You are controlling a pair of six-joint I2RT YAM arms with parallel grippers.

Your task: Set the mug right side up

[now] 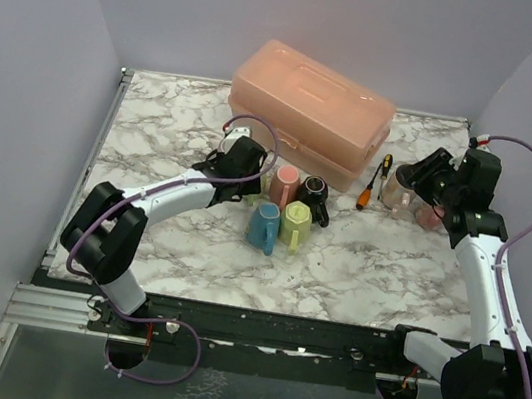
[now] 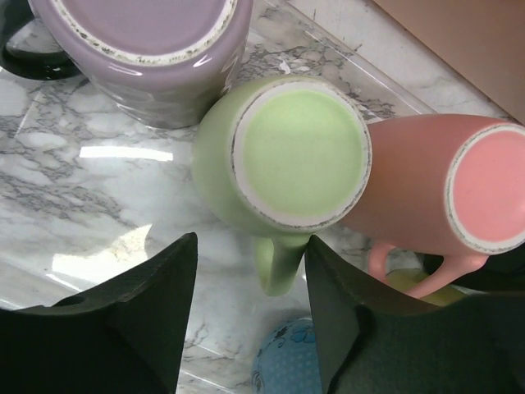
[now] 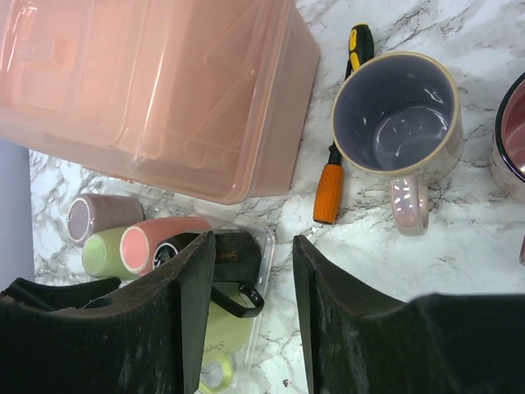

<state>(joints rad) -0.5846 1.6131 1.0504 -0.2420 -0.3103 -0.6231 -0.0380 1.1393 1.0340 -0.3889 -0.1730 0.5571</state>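
Several mugs stand upside down in a clear tray [image 2: 98, 271] at the table's middle. In the left wrist view a light green mug [image 2: 299, 152] shows its base, between a mauve mug [image 2: 148, 41] and a pink mug [image 2: 459, 185]. My left gripper [image 2: 251, 246] is open just above the green mug, and the mug's handle [image 2: 275, 267] lies between the fingers, close to the right one. In the top view the left gripper [image 1: 249, 179] hangs over the cluster's left end. My right gripper [image 3: 254, 242] is open and empty, near an upright lavender-lined mug [image 3: 398, 111].
A pink plastic box [image 1: 310, 110] stands behind the mugs. A screwdriver [image 1: 375, 181] with an orange handle lies to its right. Blue [image 1: 264, 225], yellow [image 1: 296, 222] and black [image 1: 313, 195] mugs crowd the cluster's near side. Another upright mug [image 1: 430, 217] stands by the right gripper [image 1: 414, 174].
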